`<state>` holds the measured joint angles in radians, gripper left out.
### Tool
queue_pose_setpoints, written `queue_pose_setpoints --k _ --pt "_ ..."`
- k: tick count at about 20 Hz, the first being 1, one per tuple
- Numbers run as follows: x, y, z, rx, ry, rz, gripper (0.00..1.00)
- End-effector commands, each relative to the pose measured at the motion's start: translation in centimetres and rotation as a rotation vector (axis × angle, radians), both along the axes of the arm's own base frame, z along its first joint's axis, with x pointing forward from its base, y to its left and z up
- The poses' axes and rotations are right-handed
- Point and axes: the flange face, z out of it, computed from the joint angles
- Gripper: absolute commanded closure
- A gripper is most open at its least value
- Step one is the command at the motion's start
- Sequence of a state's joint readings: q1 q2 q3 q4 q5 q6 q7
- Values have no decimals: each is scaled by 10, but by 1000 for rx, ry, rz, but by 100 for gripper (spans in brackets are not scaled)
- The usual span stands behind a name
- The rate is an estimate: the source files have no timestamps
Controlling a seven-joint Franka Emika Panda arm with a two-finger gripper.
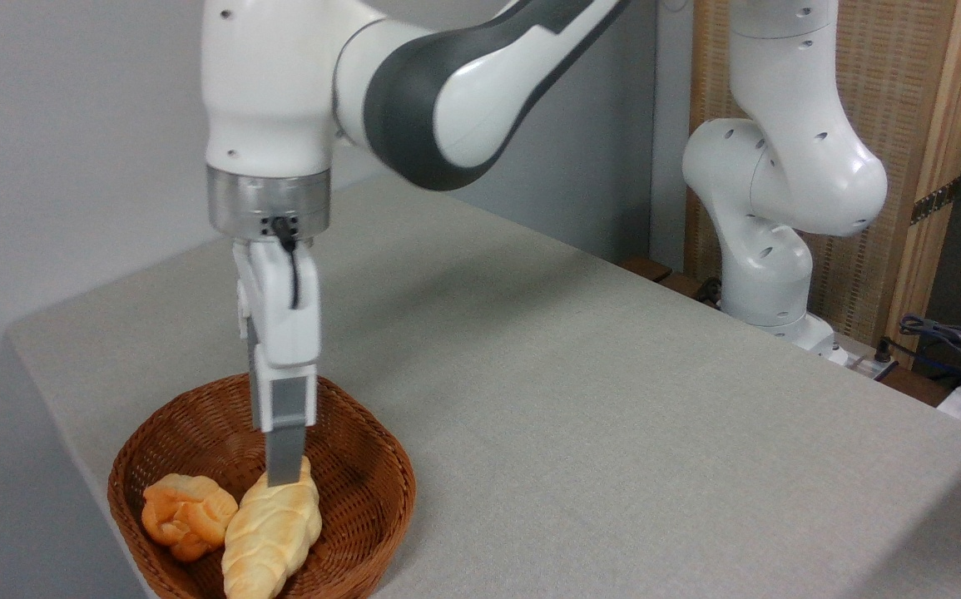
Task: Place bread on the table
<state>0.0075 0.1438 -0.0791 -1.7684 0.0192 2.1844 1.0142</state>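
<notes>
Camera view from the front: the bread (pixel 186 515), a small round orange-golden bun with a knotted top, lies inside the brown wicker basket (pixel 364 474) at the near left corner of the table (pixel 613 399). The bun is close to round, so it has no clear long axis; its twisted top faces up and a little toward the camera. It sits in the left part of the basket, touching or nearly touching the longer pale-yellow braided loaf (pixel 272 528) on its right. That loaf runs from the middle of the basket down toward its near rim, where its lower end and the basket's front edge are cut off by the bottom of the picture.

The gripper (pixel 284 466) hangs straight down into the basket from the white arm, seen edge-on, so one grey finger (pixel 284 453) shows in full and the other is partly hidden behind it. Whether the fingers are spread or closed cannot be told. The fingertip meets the upper end of the loaf; whether it grips the loaf cannot be told either.

The bun lies to the left of the gripper and lower in the picture, apart from the finger.
</notes>
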Motion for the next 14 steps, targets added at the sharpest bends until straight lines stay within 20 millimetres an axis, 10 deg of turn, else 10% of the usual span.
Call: queue_pose_setpoints --k 1,14 --pt "11 -17 -21 41 -5 -60 0" --pt "59 -31 -45 15 -67 -74 0"
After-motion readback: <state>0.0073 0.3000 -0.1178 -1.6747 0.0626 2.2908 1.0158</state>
